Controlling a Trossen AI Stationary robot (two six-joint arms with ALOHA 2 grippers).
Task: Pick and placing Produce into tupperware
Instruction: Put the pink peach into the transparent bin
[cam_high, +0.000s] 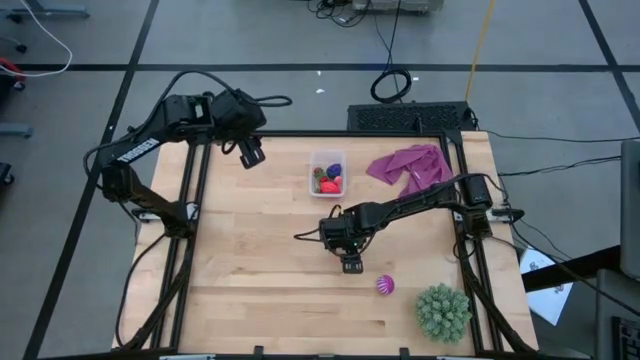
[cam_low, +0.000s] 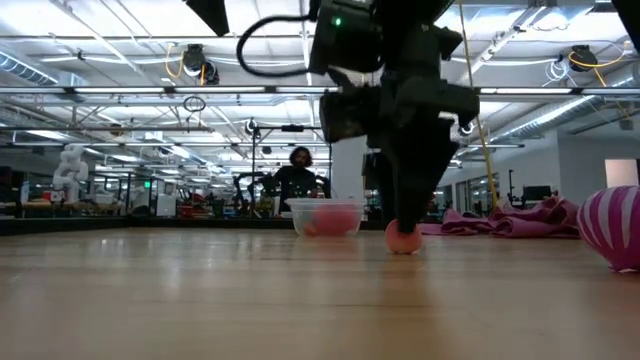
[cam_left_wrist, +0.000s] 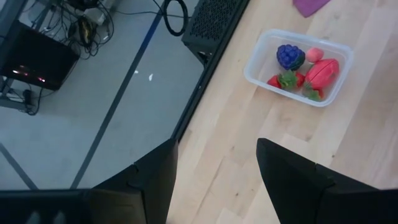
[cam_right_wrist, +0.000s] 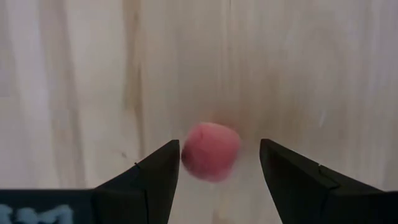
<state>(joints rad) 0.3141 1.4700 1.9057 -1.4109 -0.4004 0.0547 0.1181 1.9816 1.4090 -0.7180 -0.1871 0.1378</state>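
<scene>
While your left claw (cam_high: 251, 153) hangs parted and empty near the tabletop's (cam_high: 250, 270) far edge, your right claw (cam_high: 351, 264) stands at mid-table with fingers spread around, apparently not gripping, a pink produce piece (cam_right_wrist: 211, 151), well apart from the tupperware (cam_high: 326, 172) already holding several pieces.

Right tool (cam_low: 405, 232) over pink produce (cam_low: 403, 239); tupperware (cam_low: 325, 217) behind.

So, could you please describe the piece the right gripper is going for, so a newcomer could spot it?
Start at the wooden table and find the right gripper near its middle, pointing down. Between its open fingers sits a small pink ball. Unlike the striped ball nearby, it is plain.
</scene>
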